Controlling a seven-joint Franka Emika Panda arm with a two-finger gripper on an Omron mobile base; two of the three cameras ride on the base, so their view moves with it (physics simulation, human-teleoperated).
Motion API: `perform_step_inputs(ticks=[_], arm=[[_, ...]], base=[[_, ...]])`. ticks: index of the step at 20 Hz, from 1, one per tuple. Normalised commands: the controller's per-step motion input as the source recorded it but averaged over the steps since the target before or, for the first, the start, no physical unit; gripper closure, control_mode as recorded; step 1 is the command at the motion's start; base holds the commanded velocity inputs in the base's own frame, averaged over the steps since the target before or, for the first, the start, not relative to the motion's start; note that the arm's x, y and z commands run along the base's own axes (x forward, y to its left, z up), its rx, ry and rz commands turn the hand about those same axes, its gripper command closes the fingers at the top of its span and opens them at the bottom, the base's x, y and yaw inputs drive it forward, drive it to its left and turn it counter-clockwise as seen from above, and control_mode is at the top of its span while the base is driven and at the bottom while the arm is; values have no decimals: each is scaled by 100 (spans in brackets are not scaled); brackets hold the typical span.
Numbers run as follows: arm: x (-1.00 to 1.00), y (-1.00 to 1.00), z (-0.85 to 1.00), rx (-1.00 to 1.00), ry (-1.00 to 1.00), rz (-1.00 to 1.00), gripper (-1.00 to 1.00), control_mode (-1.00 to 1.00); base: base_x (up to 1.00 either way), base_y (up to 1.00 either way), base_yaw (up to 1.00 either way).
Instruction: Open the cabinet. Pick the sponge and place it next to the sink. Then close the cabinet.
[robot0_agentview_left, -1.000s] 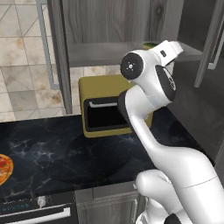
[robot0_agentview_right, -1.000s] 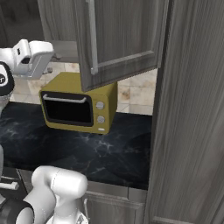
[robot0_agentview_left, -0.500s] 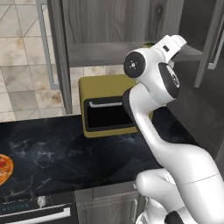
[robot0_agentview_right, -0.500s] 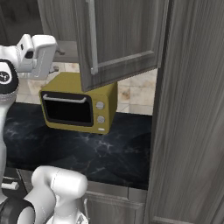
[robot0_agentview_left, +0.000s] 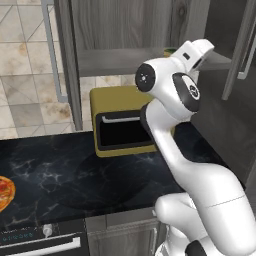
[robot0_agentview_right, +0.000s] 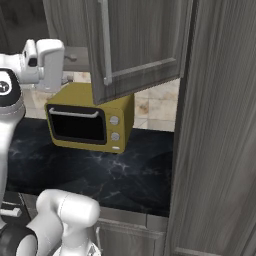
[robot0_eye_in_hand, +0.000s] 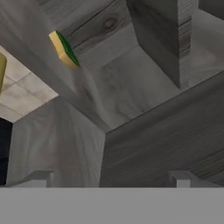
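jaws spread wide, empty, arm raised into open cabinet (robot0_agentview_left: 125, 30), sponge (robot0_eye_in_hand: 64, 49) ahead

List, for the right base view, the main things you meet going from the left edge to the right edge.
The robot's white hand → the mustard-yellow microwave → the open cabinet door with its silver bar handle → the tall dark grey wood-grain panel at the right edge.
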Motion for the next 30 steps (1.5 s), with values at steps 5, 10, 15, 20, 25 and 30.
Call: perform_step_inputs(ticks=[5, 10, 15, 20, 25, 30], arm=[[-5, -39, 0, -2, 0, -23, -100, -100], [-4, -27, 0, -2, 1, -27, -100, -100], [0, 0, 0, -2, 4, -25, -100, -100], [0, 0, 0, -4, 5, -23, -100, -100], [19, -16, 0, -1, 0, -7, -100, -100], [15, -36, 0, 0, 0, 0, -100, -100]], base=[[0, 0, 0], [0, 0, 0], [0, 0, 0], [0, 0, 0], [0, 0, 0], [0, 0, 0]])
